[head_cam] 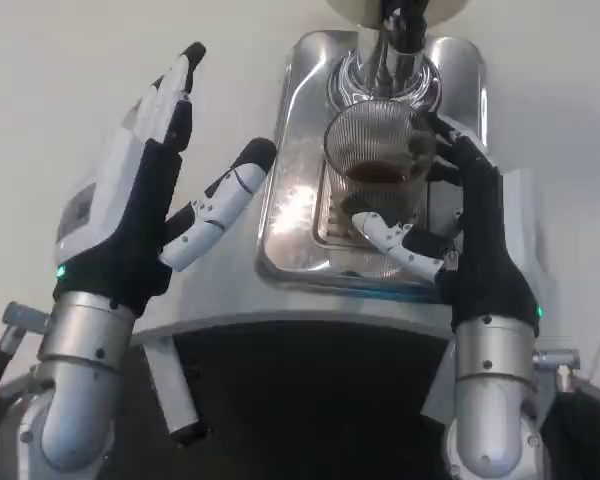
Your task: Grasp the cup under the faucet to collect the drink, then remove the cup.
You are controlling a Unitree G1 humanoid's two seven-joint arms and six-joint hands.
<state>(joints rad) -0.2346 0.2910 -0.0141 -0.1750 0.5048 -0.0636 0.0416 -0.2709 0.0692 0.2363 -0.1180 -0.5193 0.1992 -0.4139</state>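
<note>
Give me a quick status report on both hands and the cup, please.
Right hand grips ribbed clear glass cup, dark drink inside. Left hand open, idle beside steel drip tray. Cup is under chrome faucet; nothing in the way.

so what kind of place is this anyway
Probably a drinks station or test bench: a ribbed glass cup holding dark liquid is under a metal faucet above a steel drip tray, gripped by the right hand.

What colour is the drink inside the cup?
Dark brown, seen through the clear ribbed cup in the head view.
</note>
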